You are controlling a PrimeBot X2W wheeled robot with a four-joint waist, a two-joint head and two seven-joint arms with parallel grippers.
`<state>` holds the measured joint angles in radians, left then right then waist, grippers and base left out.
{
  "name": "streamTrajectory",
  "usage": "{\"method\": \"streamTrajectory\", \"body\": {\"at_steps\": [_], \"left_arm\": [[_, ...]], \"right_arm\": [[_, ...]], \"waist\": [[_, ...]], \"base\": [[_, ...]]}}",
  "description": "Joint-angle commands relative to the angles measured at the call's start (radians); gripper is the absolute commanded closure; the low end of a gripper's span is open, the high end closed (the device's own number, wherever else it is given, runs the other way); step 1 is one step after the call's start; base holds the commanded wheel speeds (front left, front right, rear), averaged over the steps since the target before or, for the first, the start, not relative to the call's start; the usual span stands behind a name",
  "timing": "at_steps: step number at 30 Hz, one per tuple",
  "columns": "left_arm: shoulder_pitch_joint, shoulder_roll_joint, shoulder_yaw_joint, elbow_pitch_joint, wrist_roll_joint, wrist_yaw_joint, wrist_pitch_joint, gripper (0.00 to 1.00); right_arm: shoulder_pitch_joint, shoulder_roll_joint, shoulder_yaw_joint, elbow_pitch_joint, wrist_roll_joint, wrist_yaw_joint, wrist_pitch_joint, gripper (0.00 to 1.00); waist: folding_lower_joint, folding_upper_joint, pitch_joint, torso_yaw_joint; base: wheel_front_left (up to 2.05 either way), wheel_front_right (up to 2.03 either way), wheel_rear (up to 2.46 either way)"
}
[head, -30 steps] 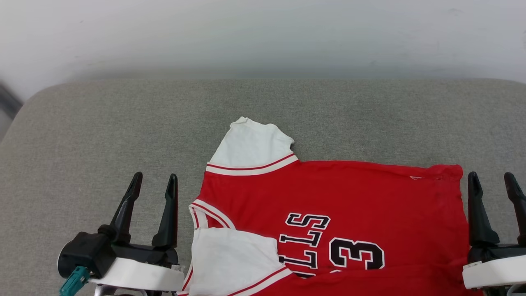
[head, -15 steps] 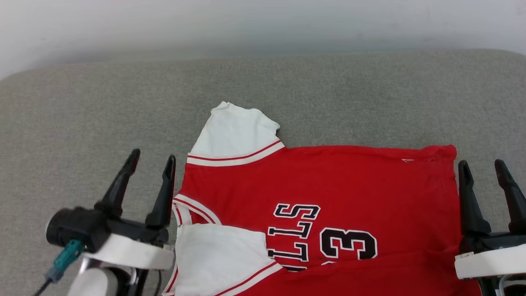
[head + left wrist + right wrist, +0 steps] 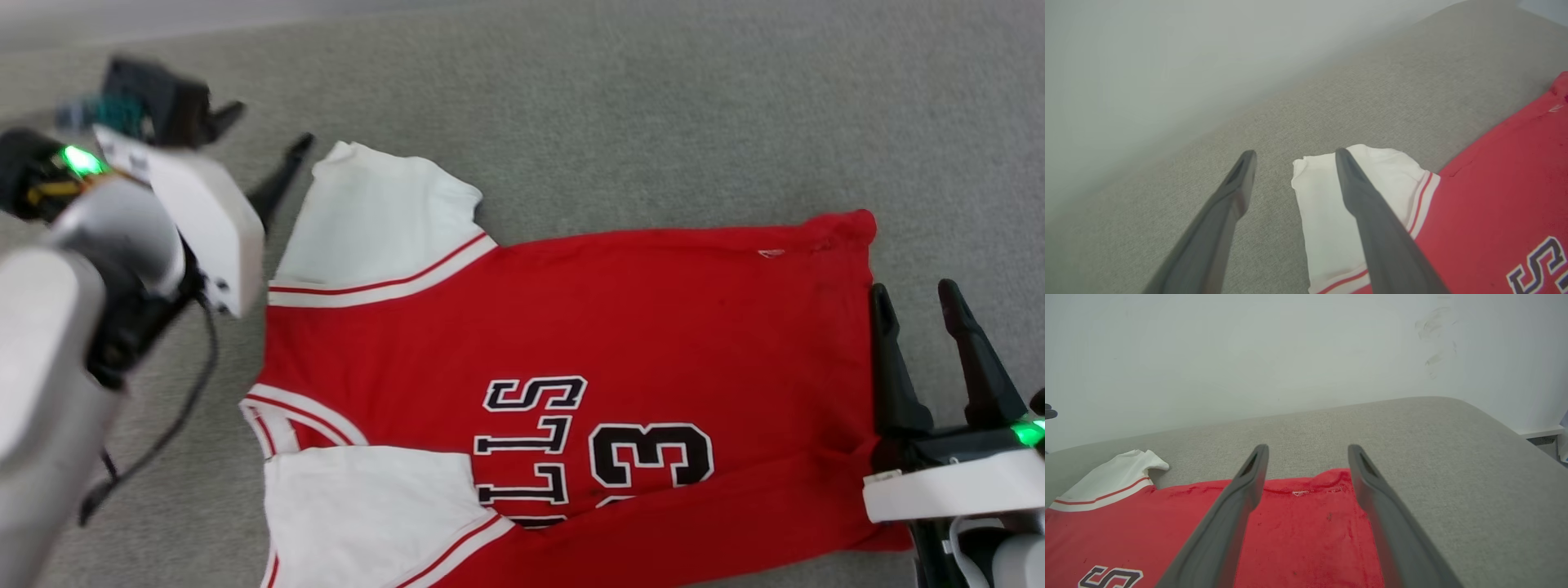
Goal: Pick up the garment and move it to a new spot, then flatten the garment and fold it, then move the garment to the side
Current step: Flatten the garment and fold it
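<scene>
1. Garment position. The garment [image 3: 653,327] lies flat on the grey fabric worktop [image 3: 653,106], at the centre of the head view. Its neckline [image 3: 273,416] points to 9 o'clock and its hem [image 3: 857,343] to 3 o'clock.
- The far sleeve [image 3: 375,212], white with striped trim, is spread out at 11 o'clock.
- The near sleeve [image 3: 367,514] is folded over the chest at 7 o'clock.
- The black lettering [image 3: 588,449] runs sideways. A red fold along the 6 o'clock edge covers part of it.
- A small white tag [image 3: 769,253] sits on the far edge near the hem.

2. Left gripper [image 3: 265,126]. It is at 10 o'clock in the head view, with the jaws spread and nothing between them. One fingertip is just beside the outer edge of the far sleeve. In the left wrist view, one finger crosses in front of that sleeve and the other is over bare worktop. Contact with the cloth cannot be determined.

3. Right gripper [image 3: 913,290]. It is at 4 o'clock in the head view, just beside the hem, with the jaws spread and empty. In the right wrist view, the fingers frame the far hem corner. Contact with the cloth cannot be determined.

4. Surroundings. A pale wall [image 3: 1249,355] rises beyond the worktop at 12 o'clock in both wrist views.
</scene>
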<state>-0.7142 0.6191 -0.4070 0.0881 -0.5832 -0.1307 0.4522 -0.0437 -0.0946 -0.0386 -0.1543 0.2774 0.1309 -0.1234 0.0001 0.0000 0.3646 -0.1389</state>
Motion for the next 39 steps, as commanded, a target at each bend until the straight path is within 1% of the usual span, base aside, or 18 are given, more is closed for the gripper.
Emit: {"method": "streamTrajectory", "body": {"at_steps": [1,3,6,8,11,13,16,20,24,25,26,27,28,34,36,39], "left_arm": [[-0.037,0.021,-0.022,0.01,-0.02,0.002,0.044,0.0],[-0.113,0.055,-0.058,0.045,-0.068,0.002,0.159,0.0],[-0.2,0.077,-0.082,0.105,-0.134,0.002,0.337,0.0],[-0.248,0.084,-0.088,0.13,-0.158,0.001,0.419,0.0],[-0.282,0.075,-0.094,0.165,-0.192,0.011,0.511,0.0],[-0.302,0.08,-0.097,0.183,-0.202,0.017,0.553,0.0],[-0.304,0.081,-0.098,0.211,-0.21,0.042,0.59,0.0],[-0.288,0.094,-0.095,0.241,-0.205,0.067,0.601,0.0],[-0.27,0.115,-0.105,0.267,-0.187,0.078,0.603,0.0],[-0.258,0.117,-0.112,0.275,-0.189,0.078,0.617,0.02],[-0.248,0.117,-0.117,0.278,-0.197,0.076,0.629,0.34],[-0.243,0.114,-0.118,0.277,-0.203,0.072,0.631,0.74],[-0.24,0.109,-0.113,0.274,-0.21,0.072,0.621,1.0],[-0.227,0.089,-0.102,0.27,-0.219,0.056,0.542,1.0],[-0.223,0.075,-0.094,0.269,-0.229,0.051,0.515,1.0],[-0.219,0.074,-0.092,0.262,-0.227,0.04,0.47,1.0]], "right_arm": [[-0.017,0.006,0.003,0.006,0.005,0.0,-0.006,0.0],[-0.028,0.009,0.015,0.017,0.006,0.0,-0.013,0.0],[-0.041,0.017,0.031,0.04,0.012,0.0,-0.025,0.0],[-0.048,0.024,0.047,0.056,0.023,0.0,-0.028,0.0],[-0.059,0.026,0.069,0.08,0.03,0.0,-0.041,0.0],[-0.07,0.03,0.079,0.091,0.031,0.0,-0.05,0.0],[-0.076,0.034,0.091,0.109,0.045,0.0,-0.049,0.0],[-0.092,0.038,0.109,0.124,0.052,0.0,-0.06,0.0],[-0.087,0.041,0.118,0.135,0.057,0.0,-0.062,0.0],[-0.085,0.041,0.12,0.137,0.053,0.0,-0.06,0.0],[-0.083,0.042,0.123,0.138,0.05,0.0,-0.059,0.0],[-0.082,0.042,0.124,0.139,0.048,0.0,-0.057,0.0],[-0.083,0.042,0.124,0.14,0.046,0.0,-0.055,0.0],[-0.087,0.031,0.107,0.137,0.034,0.0,-0.036,0.0],[-0.083,0.013,0.105,0.139,0.026,0.0,-0.011,0.0],[-0.078,-0.033,0.116,0.123,0.026,0.0,0.052,0.0]], "waist": [[-0.0001,0.0,0.035,-0.031],[-0.0001,0.0,0.052,-0.047],[-0.0001,0.0,0.074,-0.073],[-0.0001,0.0,0.09,-0.09],[-0.0001,0.0,0.111,-0.113],[-0.0001,0.0,0.123,-0.127],[-0.0001,0.0,0.137,-0.148],[-0.0001,0.0,0.152,-0.176],[-0.0001,0.0,0.159,-0.196],[-0.0001,0.0,0.16,-0.199],[-0.0001,0.0,0.161,-0.201],[-0.0001,0.0,0.163,-0.202],[-0.0001,0.0,0.164,-0.202],[-0.0001,0.0,0.142,-0.183],[-0.0001,0.0,0.12,-0.17],[-0.0001,0.0,0.082,-0.148]], "base": [[0.0,0.0,0.0],[0.0,0.0,0.0],[0.0,0.0,0.0],[0.0,0.0,0.0],[0.0,0.0,0.0],[0.0,0.0,0.0],[0.0,0.0,0.0],[0.0,0.0,0.0],[0.0,0.0,0.0],[0.0,0.0,0.0],[0.0,0.0,0.0],[0.0,0.0,0.0],[0.0,0.0,0.0],[0.0,0.0,0.0],[0.0,0.0,0.0],[0.0,0.0,0.0]]}}
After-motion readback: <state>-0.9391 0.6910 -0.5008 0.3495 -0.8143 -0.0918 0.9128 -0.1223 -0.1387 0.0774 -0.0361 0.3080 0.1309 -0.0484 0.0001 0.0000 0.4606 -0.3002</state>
